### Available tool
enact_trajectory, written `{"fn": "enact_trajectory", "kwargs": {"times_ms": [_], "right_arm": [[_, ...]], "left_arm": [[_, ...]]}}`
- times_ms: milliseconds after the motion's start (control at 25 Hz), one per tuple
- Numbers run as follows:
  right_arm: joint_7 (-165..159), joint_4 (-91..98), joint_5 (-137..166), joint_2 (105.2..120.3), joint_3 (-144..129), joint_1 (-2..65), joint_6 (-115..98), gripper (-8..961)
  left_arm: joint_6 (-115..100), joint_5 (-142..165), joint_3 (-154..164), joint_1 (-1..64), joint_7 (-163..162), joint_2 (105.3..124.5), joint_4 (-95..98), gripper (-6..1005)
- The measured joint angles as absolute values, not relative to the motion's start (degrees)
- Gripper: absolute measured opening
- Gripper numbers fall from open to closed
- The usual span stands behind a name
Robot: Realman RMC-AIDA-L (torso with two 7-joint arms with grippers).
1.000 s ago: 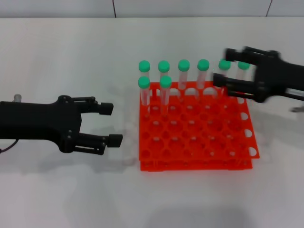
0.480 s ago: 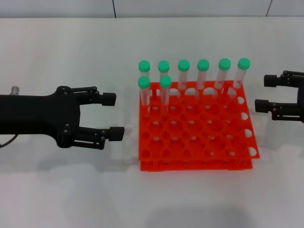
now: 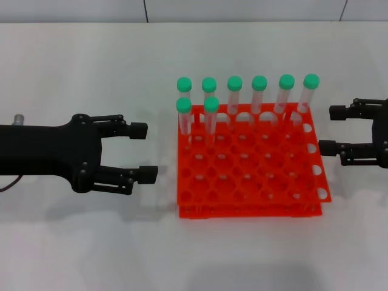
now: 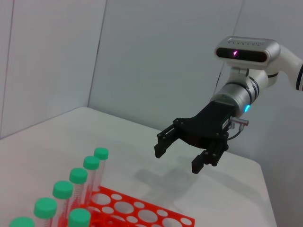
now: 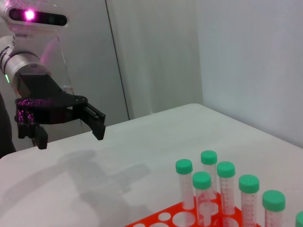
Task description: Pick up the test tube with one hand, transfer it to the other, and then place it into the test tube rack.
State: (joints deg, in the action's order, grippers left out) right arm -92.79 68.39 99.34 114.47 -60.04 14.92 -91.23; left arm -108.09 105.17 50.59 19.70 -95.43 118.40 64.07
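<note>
We find eight green-capped test tubes (image 3: 286,94) standing upright in the orange-red test tube rack (image 3: 251,176) on the white bench (image 3: 91,242), long axes vertical, caps up. The left claw (image 3: 143,151) hangs beside the rack, prongs apart, empty. The right claw (image 3: 331,129), prongs apart, has shifted slightly toward the rack since half a second ago.

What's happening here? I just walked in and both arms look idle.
Neither gripper holds anything. The black left gripper sits open left of the orange-red plastic test tube rack; the black right gripper sits open at its right side. Eight clear green-capped test tubes stand upright in the rack's far rows.
</note>
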Motion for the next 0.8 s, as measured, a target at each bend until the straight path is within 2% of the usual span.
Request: {"fn": "enact_trajectory", "kwargs": {"times_ms": [800], "right_arm": [[-93.0,68.3,100.7,114.70,-60.9,15.8,-90.8,744]], "left_arm": [[-108.7,105.7,50.4,20.1,-95.7,118.38,64.2,860]]}}
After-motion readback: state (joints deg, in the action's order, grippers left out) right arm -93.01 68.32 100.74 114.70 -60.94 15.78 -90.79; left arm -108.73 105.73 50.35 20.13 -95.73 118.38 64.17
